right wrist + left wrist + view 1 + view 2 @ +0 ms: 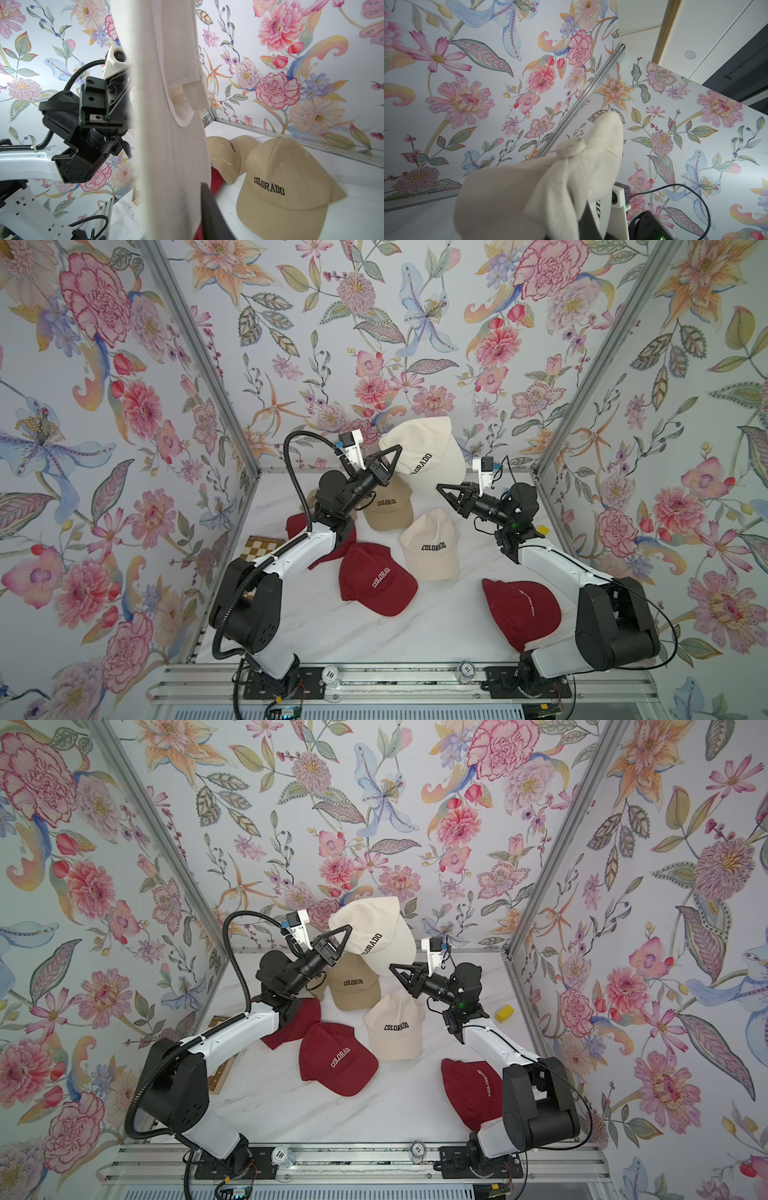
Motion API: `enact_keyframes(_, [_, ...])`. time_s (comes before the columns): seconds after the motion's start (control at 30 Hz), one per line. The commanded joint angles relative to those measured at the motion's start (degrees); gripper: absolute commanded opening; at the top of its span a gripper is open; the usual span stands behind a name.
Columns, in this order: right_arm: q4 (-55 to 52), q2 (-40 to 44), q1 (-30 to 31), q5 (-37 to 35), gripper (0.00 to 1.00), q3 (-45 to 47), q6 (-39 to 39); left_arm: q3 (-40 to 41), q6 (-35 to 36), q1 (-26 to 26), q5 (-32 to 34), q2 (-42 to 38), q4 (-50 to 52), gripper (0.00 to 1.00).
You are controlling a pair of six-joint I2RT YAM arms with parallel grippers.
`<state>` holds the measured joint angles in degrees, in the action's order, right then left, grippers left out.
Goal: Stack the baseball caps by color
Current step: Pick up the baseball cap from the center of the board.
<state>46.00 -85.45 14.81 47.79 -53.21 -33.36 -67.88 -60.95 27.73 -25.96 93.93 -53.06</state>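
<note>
In both top views a cream baseball cap (pixel 430 448) (pixel 376 928) hangs in the air near the back wall. My left gripper (pixel 397 447) (pixel 348 926) is shut on its crown. My right gripper (pixel 439 488) (pixel 391 967) is closing at its lower edge; in the right wrist view the cream cloth (pixel 172 124) lies against one dark finger (pixel 209 207). In the left wrist view the cap (pixel 529 197) covers the jaws. On the table lie a second cream cap (pixel 432 547), a tan cap (pixel 388 506), another tan cap (pixel 224 153), and three dark red caps (pixel 374 578) (pixel 519 605) (pixel 299 1019).
A checkered wooden board (pixel 259 547) lies at the table's left edge, partly under my left arm. A small yellow block (pixel 504 1013) sits by the right wall. Two poker chips (pixel 330 674) (pixel 466 668) rest on the front rail. Flowered walls enclose three sides.
</note>
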Motion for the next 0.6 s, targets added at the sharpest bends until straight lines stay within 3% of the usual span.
enact_keyframes(0.0, [2.5, 0.1, -0.2, -0.7, 0.0, -2.2, -0.4, 1.1, 0.6, 0.3, -2.3, -1.7, -2.2, 0.0])
enact_keyframes(0.17, [-6.0, 3.0, -0.9, 0.9, 0.0, -3.0, 4.0, -0.2, 10.2, -0.7, -3.7, -3.8, 9.2, 0.0])
enact_keyframes(0.2, [-8.5, 3.6, -1.1, 1.4, 0.0, -3.4, 5.0, -0.8, 12.0, -1.0, -4.4, -3.8, 11.0, 0.09])
enact_keyframes(0.27, [-13.4, 4.8, -1.4, 2.8, 0.0, -4.2, 7.2, -2.8, 16.3, -2.2, -7.2, -3.8, 15.3, 0.6])
enact_keyframes(0.3, [-15.2, 5.3, -1.6, 3.8, 0.0, -4.6, 8.0, -3.7, 18.4, -2.8, -8.4, -5.8, 17.4, 0.82])
enact_keyframes(0.33, [-17.4, 5.8, -1.9, 5.1, 0.0, -5.1, 8.9, -4.7, 21.3, -3.4, -9.5, -6.3, 20.1, 0.98])
enact_keyframes(0.57, [-46.4, 6.9, -2.6, 12.2, 0.0, -15.1, 24.9, -14.0, 41.4, -9.4, -20.6, -7.3, 42.8, 1.0])
